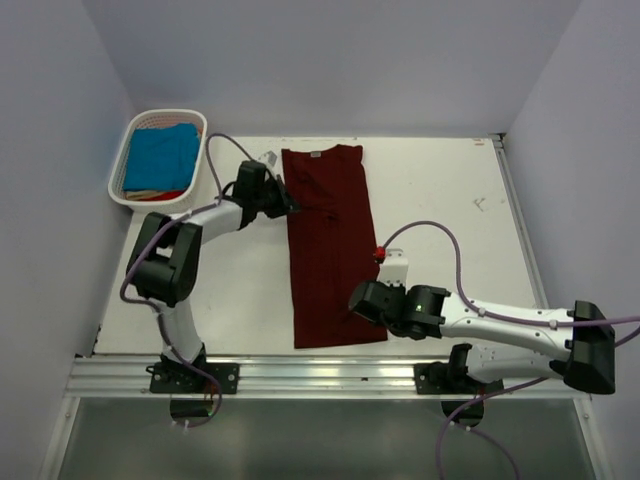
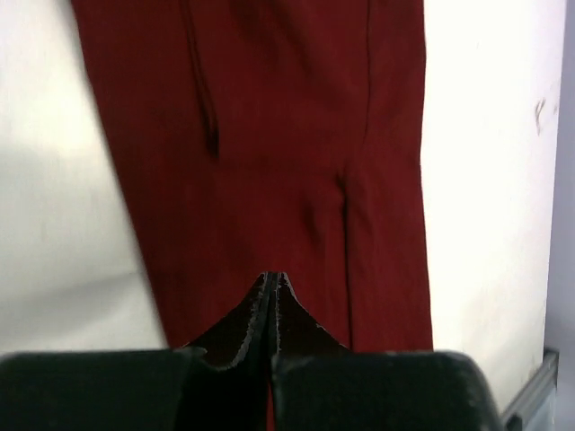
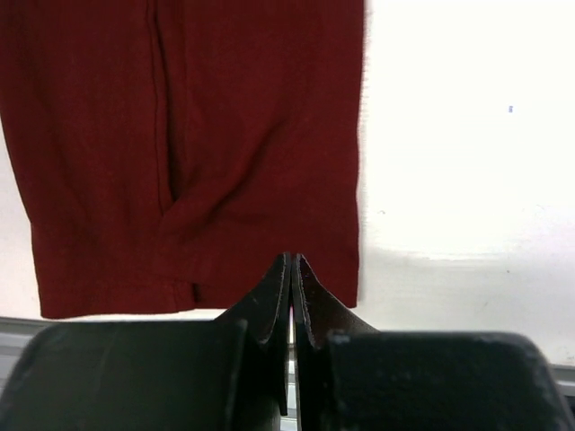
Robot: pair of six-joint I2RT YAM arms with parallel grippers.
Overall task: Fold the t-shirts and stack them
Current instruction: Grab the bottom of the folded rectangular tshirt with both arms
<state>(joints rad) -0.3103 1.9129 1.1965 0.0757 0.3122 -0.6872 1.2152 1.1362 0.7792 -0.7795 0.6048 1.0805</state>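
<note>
The dark maroon t-shirt (image 1: pixel 330 250) lies flat on the white table (image 1: pixel 440 200), folded lengthwise into a long strip with the round neck at the far end. My left gripper (image 1: pixel 292 208) is shut and sits at the strip's left edge near the neck end; in the left wrist view the closed tips (image 2: pixel 272 277) hover over the maroon cloth (image 2: pixel 269 135). My right gripper (image 1: pixel 354 300) is shut at the strip's right edge near the hem; its tips (image 3: pixel 293 259) are over the hem corner (image 3: pixel 225 135). The turquoise-blue t-shirt (image 1: pixel 160 158) lies in the basket.
The white slatted basket (image 1: pixel 118 170) stands at the far left corner, with an orange cloth under the turquoise one. The small white piece with a red tip (image 1: pixel 390 262) is part of my right arm's wrist. A metal rail (image 1: pixel 320 375) runs along the near edge.
</note>
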